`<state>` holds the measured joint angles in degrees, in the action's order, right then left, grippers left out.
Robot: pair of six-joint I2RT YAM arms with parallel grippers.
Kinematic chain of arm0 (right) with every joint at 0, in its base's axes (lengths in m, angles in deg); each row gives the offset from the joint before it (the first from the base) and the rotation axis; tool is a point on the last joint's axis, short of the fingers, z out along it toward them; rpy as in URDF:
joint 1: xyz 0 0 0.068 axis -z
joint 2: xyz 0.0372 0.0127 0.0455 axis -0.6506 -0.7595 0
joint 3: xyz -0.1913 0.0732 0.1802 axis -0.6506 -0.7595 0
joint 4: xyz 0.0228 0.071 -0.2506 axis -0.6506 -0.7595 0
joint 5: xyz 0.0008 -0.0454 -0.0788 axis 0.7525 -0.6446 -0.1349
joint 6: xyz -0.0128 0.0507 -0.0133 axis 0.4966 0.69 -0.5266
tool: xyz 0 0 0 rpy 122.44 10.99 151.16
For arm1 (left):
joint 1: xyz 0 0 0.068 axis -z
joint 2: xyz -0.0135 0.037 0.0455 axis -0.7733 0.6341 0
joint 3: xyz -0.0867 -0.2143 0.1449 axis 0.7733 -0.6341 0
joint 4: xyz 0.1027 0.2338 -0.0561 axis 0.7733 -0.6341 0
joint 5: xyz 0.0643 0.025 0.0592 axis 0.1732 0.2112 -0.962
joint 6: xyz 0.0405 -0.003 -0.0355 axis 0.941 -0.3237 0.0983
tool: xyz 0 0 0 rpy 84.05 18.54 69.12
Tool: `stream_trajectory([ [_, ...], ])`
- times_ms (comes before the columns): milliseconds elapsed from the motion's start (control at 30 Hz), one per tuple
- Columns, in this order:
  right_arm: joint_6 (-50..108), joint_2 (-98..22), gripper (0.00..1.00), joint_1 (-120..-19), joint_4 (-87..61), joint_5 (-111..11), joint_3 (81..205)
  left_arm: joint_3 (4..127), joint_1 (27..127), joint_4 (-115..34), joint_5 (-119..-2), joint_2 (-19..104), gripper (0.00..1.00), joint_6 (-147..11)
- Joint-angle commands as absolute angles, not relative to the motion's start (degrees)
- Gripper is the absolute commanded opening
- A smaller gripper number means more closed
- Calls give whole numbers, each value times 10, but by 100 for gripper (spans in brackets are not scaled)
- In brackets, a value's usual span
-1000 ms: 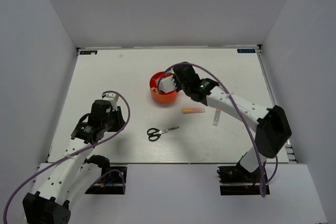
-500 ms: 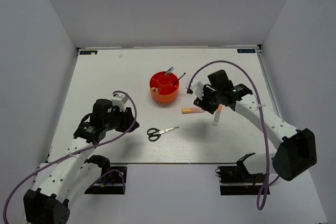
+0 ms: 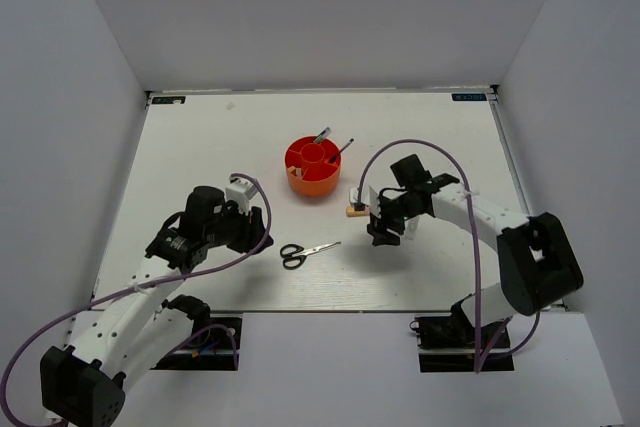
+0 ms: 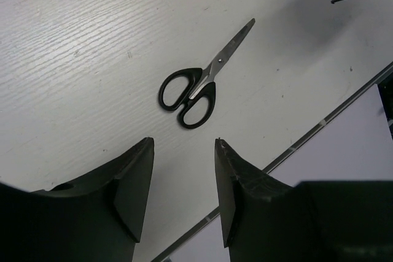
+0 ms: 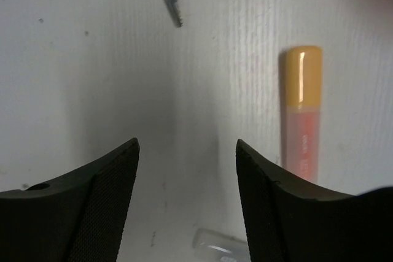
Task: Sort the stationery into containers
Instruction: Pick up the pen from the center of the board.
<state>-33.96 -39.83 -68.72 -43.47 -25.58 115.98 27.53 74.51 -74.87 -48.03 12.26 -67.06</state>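
Step judged: approach for pick-up. The right gripper (image 5: 187,200) hung with jaws apart and empty. The orange-yellow marker (image 5: 301,115) lay on the table (image 3: 200,157) near the organiser (image 3: 313,169), just outside one finger, its long axis parallel to the fingers and its yellow cap pointing away from the wrist. Next move: sidestep to straddle the barrel. The left gripper (image 4: 184,191) was likewise agape and empty, with the scissors (image 4: 199,87) ahead.

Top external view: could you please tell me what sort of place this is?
Probably a robot test cell: white table walled by plain panels, left arm and right arm bolted at its edge.
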Motion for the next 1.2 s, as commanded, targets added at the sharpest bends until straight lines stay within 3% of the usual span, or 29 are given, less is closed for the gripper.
stream_trajectory([
  [0,-381,-430,68,-684,-377,-219,1216,272,747,-752,-497,109,56,-662],
  [167,-373,-435,71,-685,-323,-235,1215,273,747,-769,-509,99,56,-660],
  [633,-409,-592,66,-684,-453,-249,1392,272,747,-789,-535,76,58,-657],
  [1167,-410,-640,65,-688,-418,-301,1363,273,747,-789,-540,70,58,-657],
])
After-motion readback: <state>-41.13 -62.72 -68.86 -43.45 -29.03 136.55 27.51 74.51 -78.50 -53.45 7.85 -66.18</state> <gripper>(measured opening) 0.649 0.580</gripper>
